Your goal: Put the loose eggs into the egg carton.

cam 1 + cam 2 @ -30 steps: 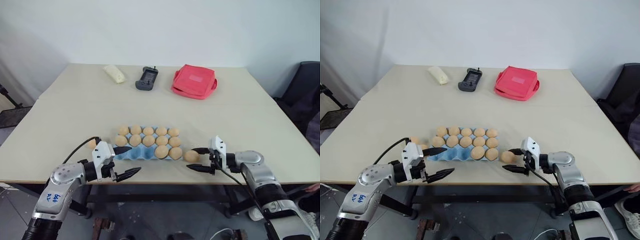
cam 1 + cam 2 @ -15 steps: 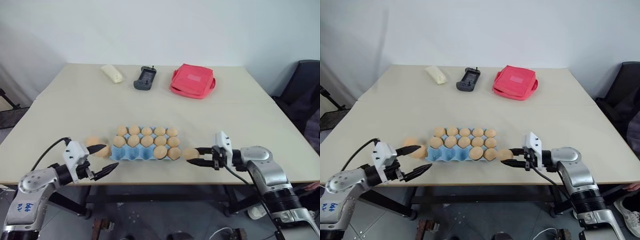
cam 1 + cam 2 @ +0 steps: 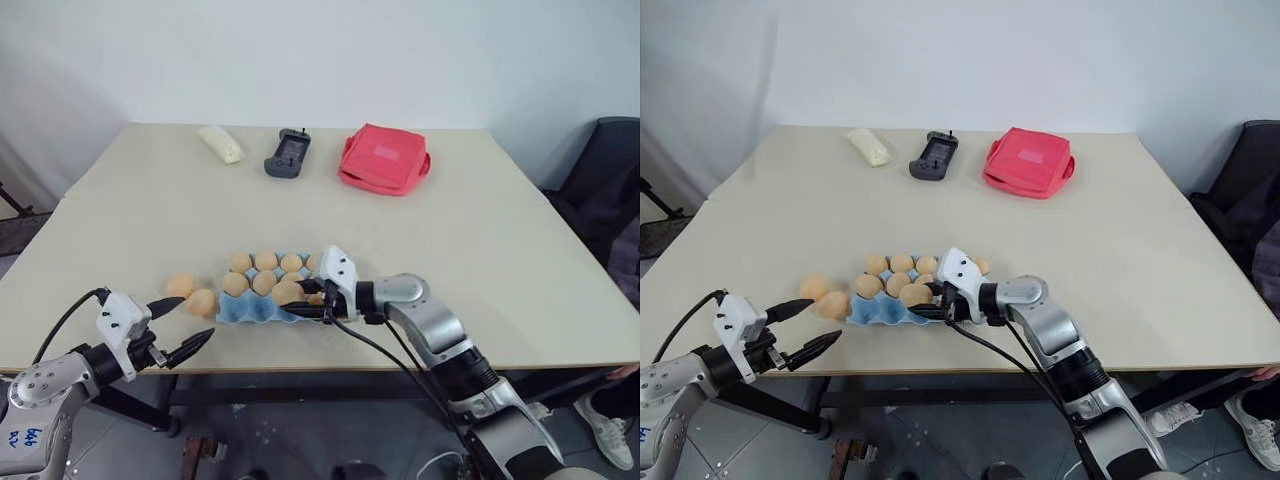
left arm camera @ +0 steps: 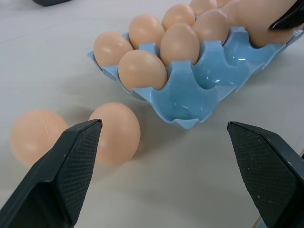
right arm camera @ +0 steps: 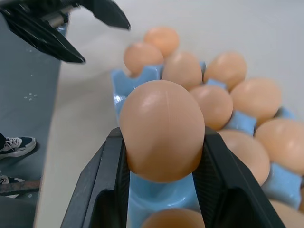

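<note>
The light blue egg carton (image 3: 247, 309) sits near the table's front edge with tan eggs in most cups. Two loose eggs (image 3: 181, 285) (image 3: 203, 301) lie on the table just left of it, and they show close up in the left wrist view (image 4: 114, 133). My left gripper (image 3: 198, 317) hangs open over the table's front left part, short of those two eggs, with nothing between its fingers (image 4: 71, 175). My right gripper (image 3: 298, 300) is shut on one egg (image 5: 161, 118), which it holds just above the carton's front row.
A cream oblong packet (image 3: 222, 145), a dark handheld device (image 3: 286, 155) and a red square pouch (image 3: 385, 160) lie along the far side of the table. A dark chair (image 3: 610, 190) stands off the right edge.
My right gripper closed on the egg lying right of the carton, lifted it and carried it left over the carton. My left gripper drew back to the left, still open.
</note>
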Tool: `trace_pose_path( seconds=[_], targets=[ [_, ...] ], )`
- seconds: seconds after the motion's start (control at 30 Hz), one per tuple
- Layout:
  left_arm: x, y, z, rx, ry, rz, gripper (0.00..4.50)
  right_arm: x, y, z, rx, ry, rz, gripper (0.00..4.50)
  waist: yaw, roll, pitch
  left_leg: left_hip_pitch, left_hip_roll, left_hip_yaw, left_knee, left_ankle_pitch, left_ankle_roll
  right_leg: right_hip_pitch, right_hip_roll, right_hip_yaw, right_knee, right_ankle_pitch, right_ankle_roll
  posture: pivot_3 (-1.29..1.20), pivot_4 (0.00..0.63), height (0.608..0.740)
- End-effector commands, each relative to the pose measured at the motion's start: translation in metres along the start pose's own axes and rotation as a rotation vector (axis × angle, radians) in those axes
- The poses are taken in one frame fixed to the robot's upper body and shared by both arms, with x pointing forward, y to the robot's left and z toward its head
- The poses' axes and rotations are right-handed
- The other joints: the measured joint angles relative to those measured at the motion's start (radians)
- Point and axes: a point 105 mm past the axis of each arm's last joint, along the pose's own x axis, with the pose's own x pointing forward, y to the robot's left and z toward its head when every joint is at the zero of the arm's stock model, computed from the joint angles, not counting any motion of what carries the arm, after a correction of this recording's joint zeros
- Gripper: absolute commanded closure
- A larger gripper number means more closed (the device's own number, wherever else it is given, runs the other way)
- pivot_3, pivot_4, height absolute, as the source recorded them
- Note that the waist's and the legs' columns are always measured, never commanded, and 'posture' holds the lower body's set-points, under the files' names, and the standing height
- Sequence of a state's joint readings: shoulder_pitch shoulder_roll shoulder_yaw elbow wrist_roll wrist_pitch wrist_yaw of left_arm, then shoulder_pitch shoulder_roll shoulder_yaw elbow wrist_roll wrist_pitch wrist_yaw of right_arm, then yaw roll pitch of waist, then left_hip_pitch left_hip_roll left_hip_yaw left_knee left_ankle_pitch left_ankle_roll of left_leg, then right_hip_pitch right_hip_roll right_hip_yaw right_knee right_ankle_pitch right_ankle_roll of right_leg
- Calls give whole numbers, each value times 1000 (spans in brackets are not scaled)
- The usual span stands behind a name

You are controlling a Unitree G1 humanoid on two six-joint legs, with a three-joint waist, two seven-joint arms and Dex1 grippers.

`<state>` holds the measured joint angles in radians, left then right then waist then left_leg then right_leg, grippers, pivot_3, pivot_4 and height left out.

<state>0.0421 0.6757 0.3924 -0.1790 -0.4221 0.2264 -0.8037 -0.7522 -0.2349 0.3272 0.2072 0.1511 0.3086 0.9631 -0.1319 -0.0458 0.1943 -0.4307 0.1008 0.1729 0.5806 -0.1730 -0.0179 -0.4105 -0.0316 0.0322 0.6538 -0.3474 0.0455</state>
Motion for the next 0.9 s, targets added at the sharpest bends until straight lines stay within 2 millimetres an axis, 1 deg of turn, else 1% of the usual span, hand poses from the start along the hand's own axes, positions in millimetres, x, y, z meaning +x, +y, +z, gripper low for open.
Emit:
trace_pose_path(
  seconds=[0.03,0.13,0.2,0.33,0.4,0.47,0.5,0.63,0.73,0.83,0.9],
  targets=[
    [-6,0,10,15,-34,25,0,-4,-4,9,-61,-17,-6,1756,0,0,0,0,0,0,0,0,0,0,0,0,0,0,0,0,150,740],
    [-9,3,11,0,-45,48,0,-14,-6,23,-74,-64,4,642,-4,0,0,0,2,0,1,1,-1,-1,2,0,1,0,1,0,150,740],
    [-12,8,14,-24,-68,76,0,-24,-1,28,-93,-96,44,44,-4,0,0,0,2,0,1,2,-2,-2,3,0,3,0,1,0,150,740],
    [-22,14,13,-33,-65,106,0,-57,15,23,-116,-164,140,44,-2,0,0,2,3,-1,1,2,-3,0,4,-1,4,0,1,0,150,740],
    [-32,19,7,-38,-37,126,0,-75,22,21,-110,-218,176,44,0,0,0,3,3,-1,1,2,-3,1,4,-1,3,0,1,0,150,740],
    [-45,21,-3,-70,7,137,0,-90,20,13,-123,-219,141,44,-3,0,0,3,3,-1,1,2,-3,1,4,0,3,0,1,0,150,740],
    [-50,21,-6,-90,20,136,0,-94,19,10,-126,-210,128,44,-7,0,0,3,3,-1,1,2,-3,0,4,0,3,0,1,0,150,740],
    [-73,29,-27,-109,98,189,0,-118,11,-13,-67,-169,49,44,-9,0,0,5,3,-2,1,2,-3,1,4,1,3,-1,-1,0,150,740],
    [-77,28,-35,-117,127,177,0,-125,4,-17,-48,-170,-7,44,-9,0,0,7,2,-3,1,2,-3,3,3,1,3,-8,-14,0,150,740],
    [-71,28,-36,-90,128,169,0,-130,-4,-21,-61,-159,-57,44,-9,-1,0,7,2,-4,1,1,-3,3,2,1,3,-8,-14,0,150,740],
    [-66,29,-34,-72,115,168,0,-130,-6,-22,-63,-158,-69,44,-8,-1,0,7,1,-3,1,1,-3,4,2,1,3,-8,-14,0,150,740]
  ],
)
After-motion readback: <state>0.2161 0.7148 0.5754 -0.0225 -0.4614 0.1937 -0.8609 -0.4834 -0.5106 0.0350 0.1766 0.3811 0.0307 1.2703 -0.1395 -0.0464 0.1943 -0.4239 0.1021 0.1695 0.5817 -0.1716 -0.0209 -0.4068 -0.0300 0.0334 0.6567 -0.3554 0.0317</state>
